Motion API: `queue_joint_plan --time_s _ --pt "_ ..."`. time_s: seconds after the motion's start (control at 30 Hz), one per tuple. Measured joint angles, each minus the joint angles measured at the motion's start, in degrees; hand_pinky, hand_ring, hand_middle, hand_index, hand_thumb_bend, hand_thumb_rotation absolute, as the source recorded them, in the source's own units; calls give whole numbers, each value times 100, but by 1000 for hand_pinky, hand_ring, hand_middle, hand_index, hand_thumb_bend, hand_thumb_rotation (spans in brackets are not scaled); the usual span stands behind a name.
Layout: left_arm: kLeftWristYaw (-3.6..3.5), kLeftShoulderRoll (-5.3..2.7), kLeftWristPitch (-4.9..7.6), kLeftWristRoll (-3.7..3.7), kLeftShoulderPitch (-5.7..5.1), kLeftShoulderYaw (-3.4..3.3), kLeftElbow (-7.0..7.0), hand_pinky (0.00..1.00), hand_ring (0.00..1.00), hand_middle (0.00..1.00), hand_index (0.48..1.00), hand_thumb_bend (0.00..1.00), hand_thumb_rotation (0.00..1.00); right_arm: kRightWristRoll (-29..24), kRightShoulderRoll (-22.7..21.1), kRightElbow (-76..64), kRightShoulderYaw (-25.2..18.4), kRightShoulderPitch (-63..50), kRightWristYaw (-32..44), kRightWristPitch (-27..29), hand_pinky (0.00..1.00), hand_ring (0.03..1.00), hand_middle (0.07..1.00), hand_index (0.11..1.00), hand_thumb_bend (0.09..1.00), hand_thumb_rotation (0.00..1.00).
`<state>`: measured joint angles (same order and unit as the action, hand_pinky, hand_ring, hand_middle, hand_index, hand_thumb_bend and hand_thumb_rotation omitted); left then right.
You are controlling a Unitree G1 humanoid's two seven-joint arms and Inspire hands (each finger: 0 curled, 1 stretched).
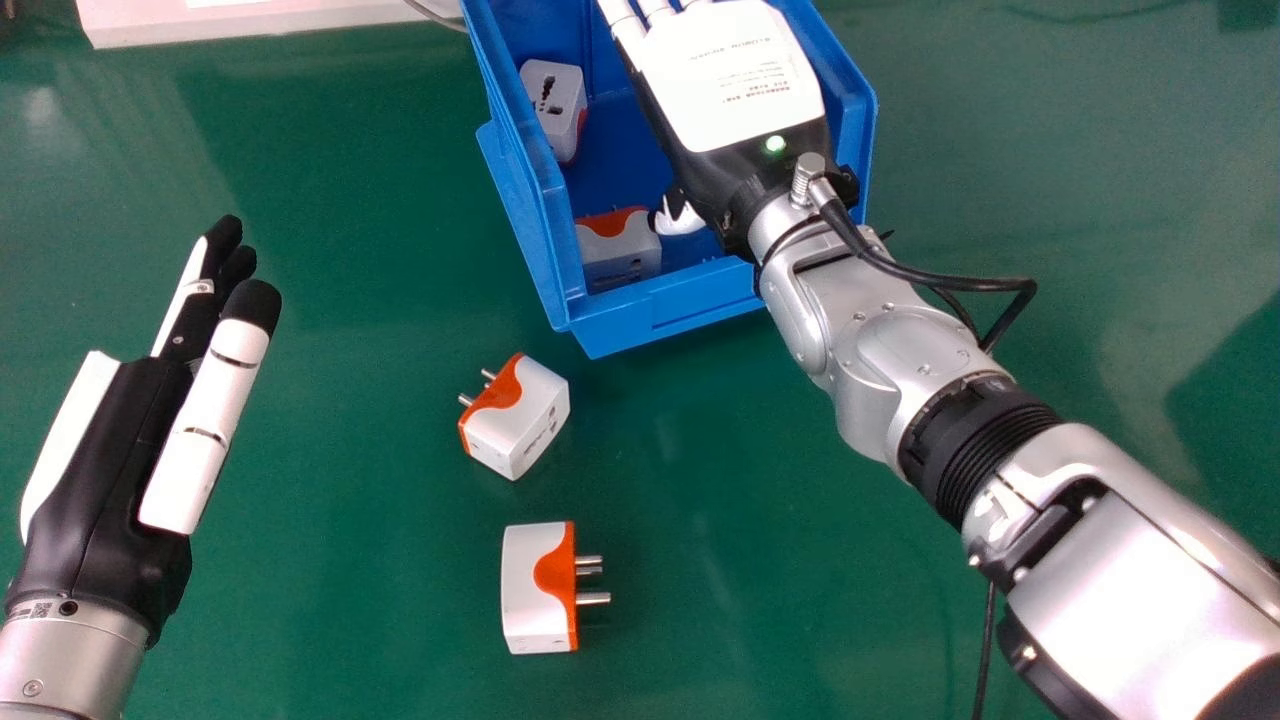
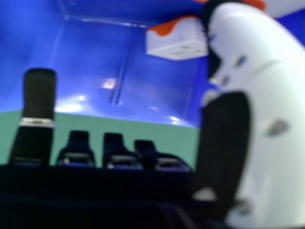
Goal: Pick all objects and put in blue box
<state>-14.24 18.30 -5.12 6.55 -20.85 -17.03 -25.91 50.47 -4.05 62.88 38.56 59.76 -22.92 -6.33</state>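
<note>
Pointing pins (image 1: 594, 599) right, the nearest adapter (image 1: 530, 588) lies with long axis forward.

A green tabletop (image 1: 350, 620) carries an open blue box (image 1: 640, 325) at the frame's upper center. Below it sits a white-and-orange travel adapter (image 1: 530, 415), pins pointing left; a second adapter (image 1: 530, 600), pins pointing right, lies at lower center. A white object (image 1: 250, 22) lines the upper left edge.

Silver right arm (image 1: 900, 350), black ribbed ring (image 1: 980, 440), looped black cable (image 1: 960, 283), white-backed black hand (image 1: 735, 95) (green light (image 1: 775, 144), too)
</note>
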Motion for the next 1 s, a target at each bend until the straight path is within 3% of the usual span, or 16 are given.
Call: queue_joint_plan --time_s 0.4,0.57,0.8,1.0 --pt "8 1 -47 -48 103 43 2 1000 1000 1000 1000 557 1000 -76 -192 -523 -125 -450 -87 -36 838 1000 1000 1000 424 12" --pt "9 3 -75 -48 123 45 6 1000 1000 1000 1000 553 1000 -107 -369 -1772 -385 -1208 -300 -285 851 1000 1000 1000 458 127" --pt "2 10 -112 -42 135 39 12 1000 1000 1000 1000 549 1000 14 -449 -3994 -624 -2766 -376 -951 882 1000 1000 1000 474 186" --pt "0 14 -123 -40 140 28 14 1000 1000 1000 1000 548 1000 428 -520 -5901 -623 -4219 -250 -1320 917 1000 1000 1000 449 237"
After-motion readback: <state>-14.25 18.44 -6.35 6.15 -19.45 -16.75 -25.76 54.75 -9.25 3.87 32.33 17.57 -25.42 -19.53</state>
